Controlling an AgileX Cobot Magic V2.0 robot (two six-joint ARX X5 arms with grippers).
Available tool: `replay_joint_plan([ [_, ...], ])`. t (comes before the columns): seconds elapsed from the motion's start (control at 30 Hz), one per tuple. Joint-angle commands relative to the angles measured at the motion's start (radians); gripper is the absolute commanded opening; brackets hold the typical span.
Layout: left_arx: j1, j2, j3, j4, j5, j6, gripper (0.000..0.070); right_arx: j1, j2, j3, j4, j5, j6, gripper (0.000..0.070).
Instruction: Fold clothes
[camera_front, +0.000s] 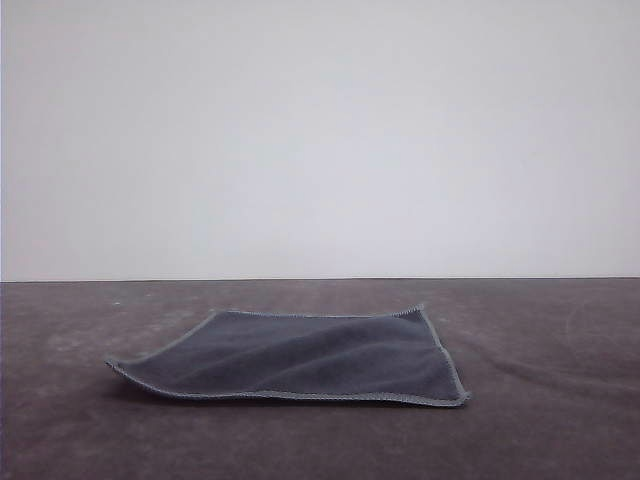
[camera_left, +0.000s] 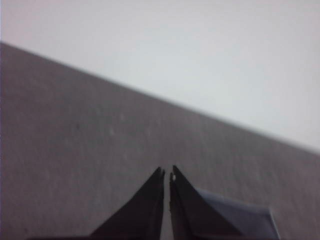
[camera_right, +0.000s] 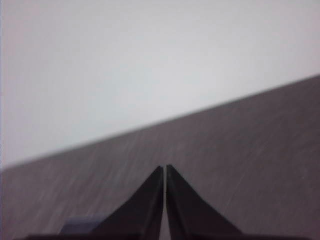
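One dark grey cloth with a light stitched edge is laid flat and unfolded on the brown table, near its middle. Both the left gripper and the right gripper are held above the table with jaws pressed together, nothing pinched.

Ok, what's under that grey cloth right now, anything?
The grey cloth lies spread on the dark table, grey face up. Its near-left corner lifts slightly, showing only shadow beneath. Whatever sits under the middle is covered; no bulge suggests an object.
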Motion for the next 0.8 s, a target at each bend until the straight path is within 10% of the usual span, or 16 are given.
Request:
replay_joint_plan([
  [0.0,0.0,0.067,0.073,-0.069,0.047,0.088,0.0011,0.0,0.066,0.057,-0.048,-0.043,-0.051,0.0005],
  [0.2,-0.039,0.242,0.181,-0.248,0.121,0.179,0.001,0.022,0.255,0.158,-0.177,-0.159,-0.172,0.0005],
  [0.67,-0.367,0.318,0.184,-0.28,0.03,0.399,0.0014,0.285,0.337,0.159,-0.252,-0.08,-0.372,0.001],
  [0.77,-0.367,0.318,0.184,-0.279,0.031,0.398,0.0144,0.287,0.337,0.159,-0.253,-0.08,-0.372,0.0186],
])
